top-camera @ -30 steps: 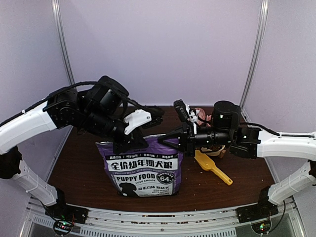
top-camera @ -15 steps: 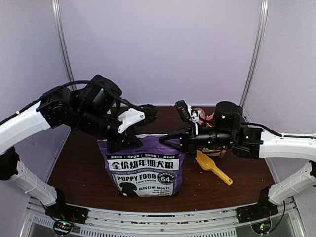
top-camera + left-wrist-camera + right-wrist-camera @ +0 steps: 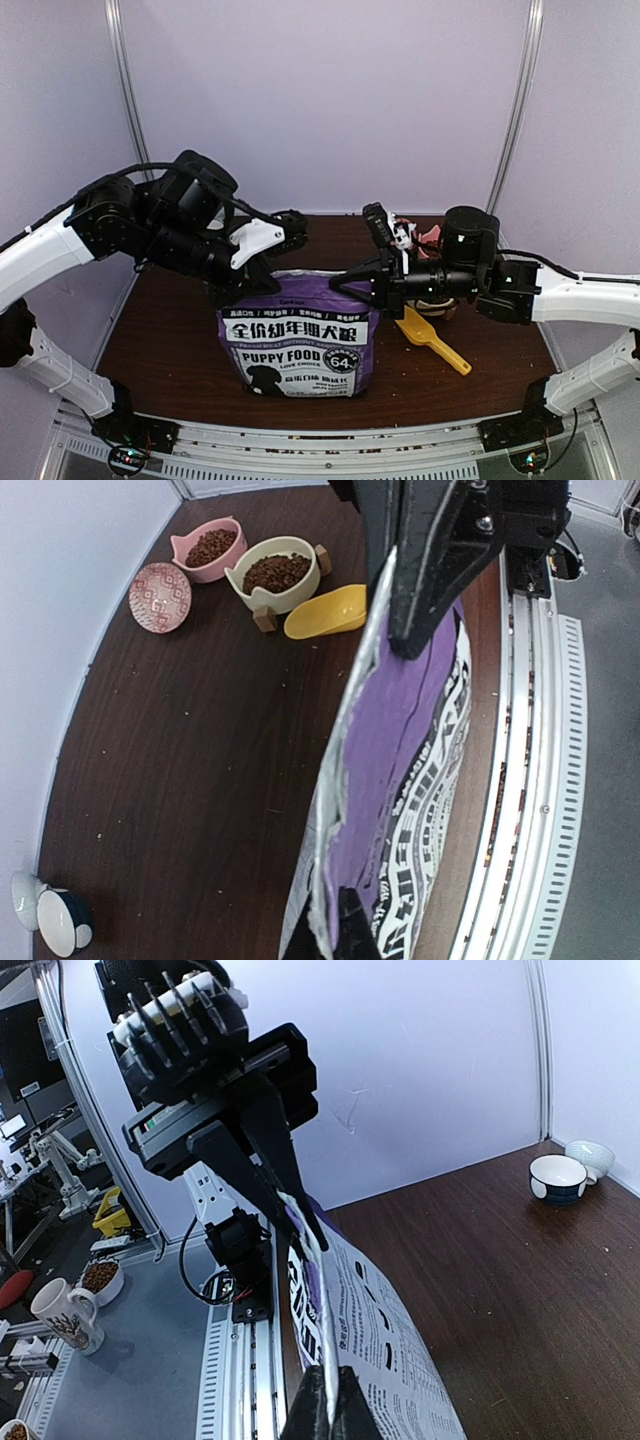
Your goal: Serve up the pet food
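The purple puppy food bag (image 3: 297,338) stands upright on the table (image 3: 150,345), close to the arms. The left gripper (image 3: 243,290) pinches the left end of the bag's top edge and the right gripper (image 3: 347,281) is clamped on the right end, with the mouth a narrow slit between them. Just right of the bag lies a yellow scoop (image 3: 432,342). Farther back, pet food (image 3: 277,572) fills a cream bowl (image 3: 288,598) and the pink bowl (image 3: 228,568) beside it.

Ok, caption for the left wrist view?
Left gripper and right gripper pinch the purple bag's top edge; kibble fills two bowls beside a yellow scoop.
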